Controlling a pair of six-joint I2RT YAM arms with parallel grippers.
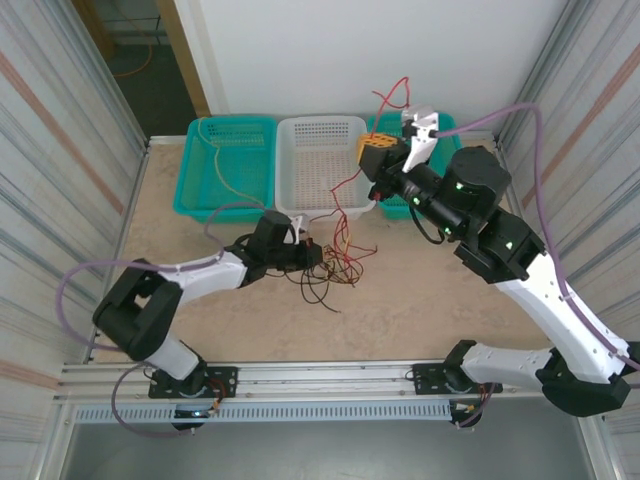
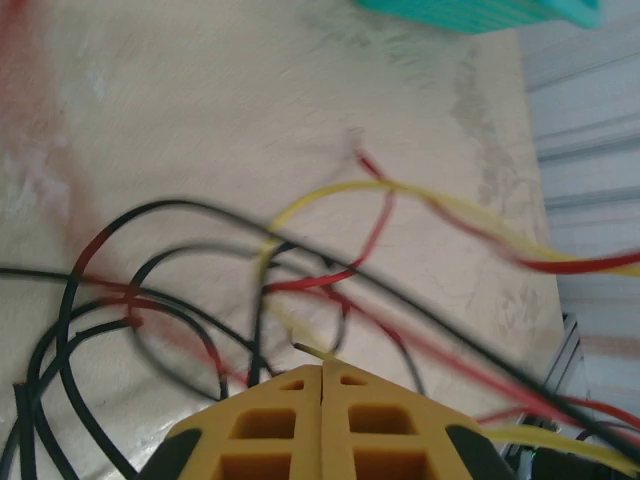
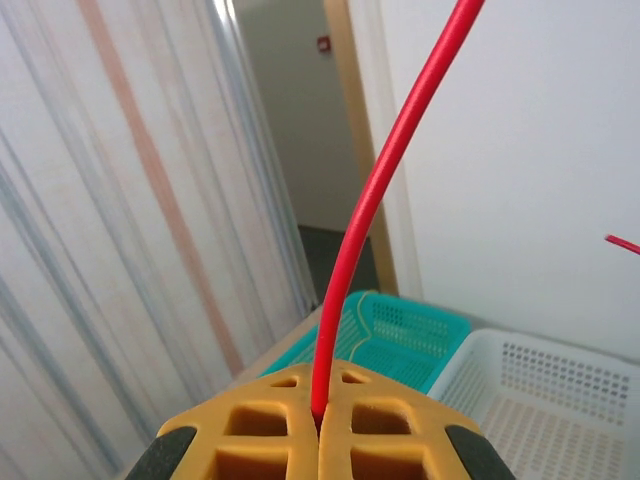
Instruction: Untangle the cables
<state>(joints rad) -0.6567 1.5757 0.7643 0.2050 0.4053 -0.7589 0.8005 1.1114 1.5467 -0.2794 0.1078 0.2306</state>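
Pinching a red cable (image 3: 368, 240), right gripper (image 3: 322, 380) sits raised; left gripper (image 2: 322, 370) closed, perhaps on a blurred yellow cable (image 2: 340, 187).

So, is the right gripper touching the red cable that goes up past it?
Touching. In the right wrist view, the red cable runs straight down into the seam between the closed fingers of the right gripper, with no gap visible.

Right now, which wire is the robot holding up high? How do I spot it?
Find the white basket in the middle of the far row. Just right of it, the raised right hand pinches one red wire. Only this wire sticks up high against the white wall.
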